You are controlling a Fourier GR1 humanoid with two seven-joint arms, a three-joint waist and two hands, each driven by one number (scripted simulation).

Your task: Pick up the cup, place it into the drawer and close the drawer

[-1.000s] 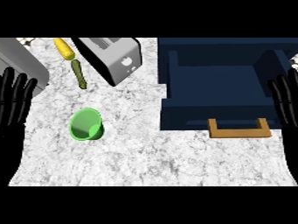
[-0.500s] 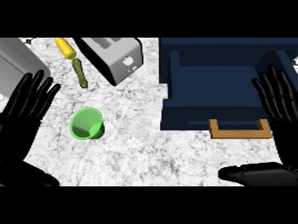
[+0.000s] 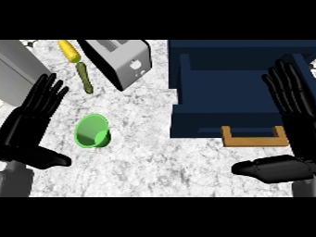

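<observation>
While standing upright on the white marbled counter (image 3: 153, 152), small green plastic cup (image 3: 92, 131), mouth facing up, just right of the black left hand (image 3: 29, 126) and apart from it. Left hand spread, fingers straight and pointing up the view, thumb stretched out low toward the right, holding nothing. Black right hand (image 3: 304, 125) likewise spread at the right edge, fingers straight, thumb reaching left along the counter, empty. Dark blue open drawer (image 3: 222, 125) between cup and right hand, well apart from the cup, inside bare blue, flat tan wooden handle (image 3: 254, 139) on its near front; right fingers overlapping its right wall in the view. Behind the cup: silver box-shaped toaster (image 3: 123, 62) set at a tilt, slim yellow and olive-green stick-shaped item (image 3: 77, 65) left of it, grey metal block (image 3: 6, 69) at the far left.
</observation>
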